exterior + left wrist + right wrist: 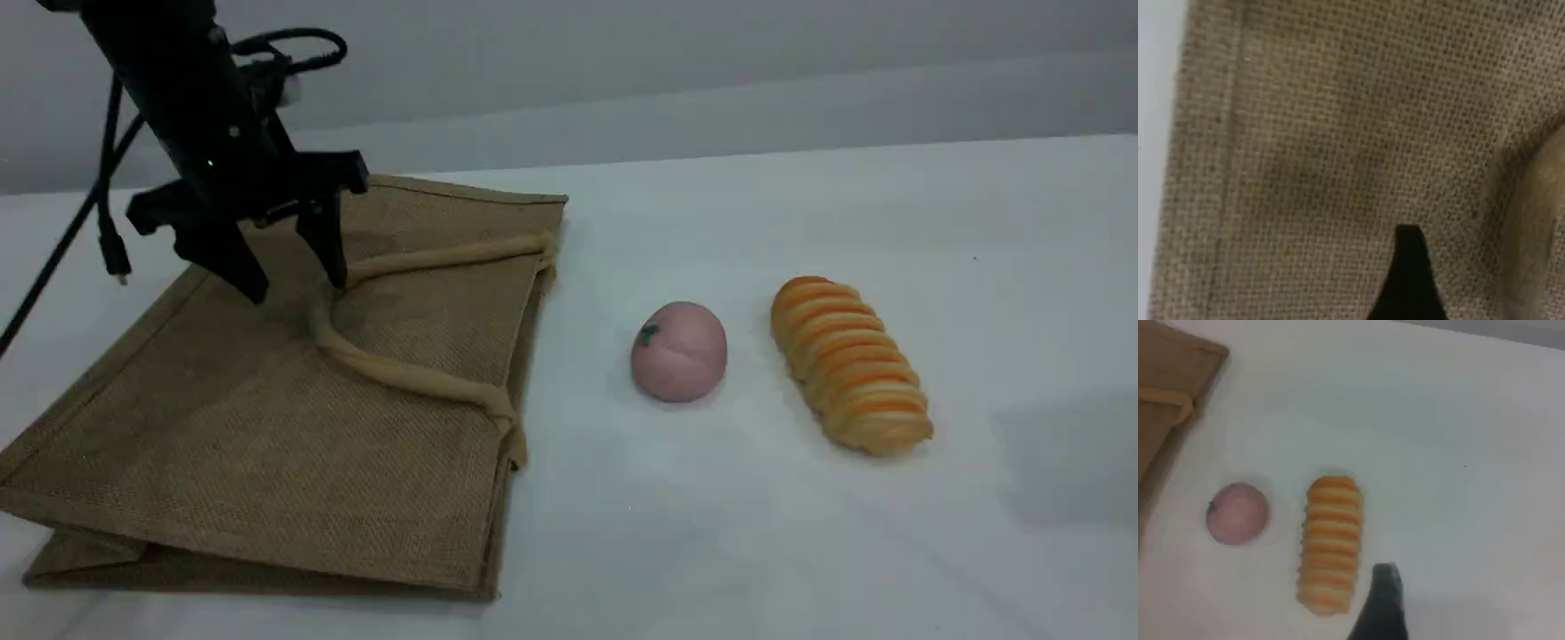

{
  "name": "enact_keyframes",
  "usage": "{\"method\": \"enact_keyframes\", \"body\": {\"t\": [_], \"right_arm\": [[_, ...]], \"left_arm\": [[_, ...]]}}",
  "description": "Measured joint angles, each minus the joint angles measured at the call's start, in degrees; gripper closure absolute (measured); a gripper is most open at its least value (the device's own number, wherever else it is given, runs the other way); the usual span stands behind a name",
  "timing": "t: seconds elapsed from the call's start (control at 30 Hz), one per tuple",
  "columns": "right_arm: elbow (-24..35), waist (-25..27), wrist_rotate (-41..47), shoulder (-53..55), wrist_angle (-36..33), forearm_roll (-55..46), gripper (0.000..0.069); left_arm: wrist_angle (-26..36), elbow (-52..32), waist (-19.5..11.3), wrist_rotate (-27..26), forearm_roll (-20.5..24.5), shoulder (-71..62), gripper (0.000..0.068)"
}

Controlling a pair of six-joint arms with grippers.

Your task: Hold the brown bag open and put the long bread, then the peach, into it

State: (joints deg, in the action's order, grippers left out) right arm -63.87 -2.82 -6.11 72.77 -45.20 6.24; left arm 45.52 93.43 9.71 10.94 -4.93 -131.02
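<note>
The brown bag lies flat on the table's left side, its beige handle looped across the top face. My left gripper stands open just above the bag, its two dark fingers astride the bend of the handle. In the left wrist view the bag's weave fills the frame, with one fingertip at the bottom. The peach sits right of the bag, and the long bread lies right of the peach. From above, the right wrist view shows the bread, the peach and one fingertip, holding nothing.
A white table carries everything, with a grey wall behind. The left arm's cable hangs down at the far left. A corner of the bag shows at the top left of the right wrist view.
</note>
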Motion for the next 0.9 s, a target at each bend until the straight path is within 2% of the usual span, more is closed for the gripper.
{"method": "enact_keyframes", "body": {"t": [0.53,0.7,0.9], "right_arm": [[0.0,0.0,0.0,0.0,-0.4,0.0,0.012],[0.0,0.0,0.0,-0.09,-0.4,0.0,0.012],[0.0,0.0,0.0,-0.13,-0.4,0.0,0.012]], "left_arm": [[-0.93,1.05,1.4,-0.11,0.31,-2.92,0.0197],[-0.93,1.05,1.4,-0.18,0.31,-3.12,0.0287],[-0.93,1.05,1.4,-0.24,0.26,-3.12,0.0501]]}}
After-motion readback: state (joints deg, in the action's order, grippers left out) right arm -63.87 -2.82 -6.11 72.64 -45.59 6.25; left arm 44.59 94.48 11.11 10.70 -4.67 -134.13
